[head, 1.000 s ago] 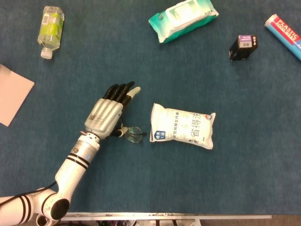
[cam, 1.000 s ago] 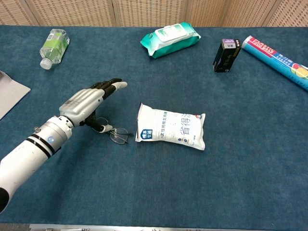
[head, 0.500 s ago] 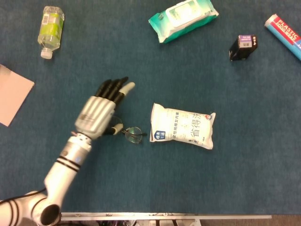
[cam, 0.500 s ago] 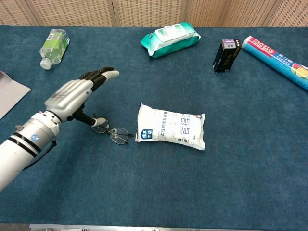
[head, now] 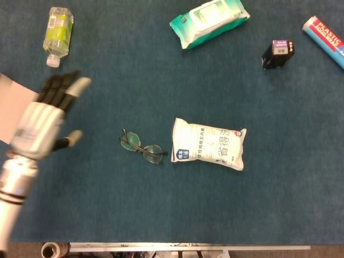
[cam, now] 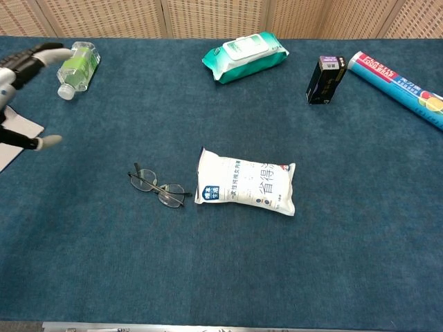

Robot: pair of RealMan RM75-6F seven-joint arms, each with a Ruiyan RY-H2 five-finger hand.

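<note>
My left hand (head: 44, 121) sat at about 9 o'clock of the head view, blurred, palm down, fingers spread apart and holding nothing; thumb stuck out toward 3 o'clock. The forearm ran down to the 7 o'clock corner. In the chest view only the fingertips (cam: 54, 50) and thumb showed at the left edge. My right hand was out of both views.

The glasses (head: 141, 147) lay flat on the blue table (head: 161, 215), well apart from the hand, at its 3 o'clock side, lenses up, arms folded in. Just beside them at 3 o'clock lay the white pouch (head: 208, 150), not touching as far as I could tell.

Edges: a sheet of paper (head: 9, 102) lay partly under the hand at the left edge. The green bottle (head: 57, 35) was at 12 o'clock of the hand, near the fingertips. Along the far edge were the wipes pack (head: 209, 21), the black box (head: 277, 54) and the foil roll (head: 325, 32) at 1 to 2 o'clock. Open cloth ran between hand and glasses, and across the whole near strip at 6 o'clock.
</note>
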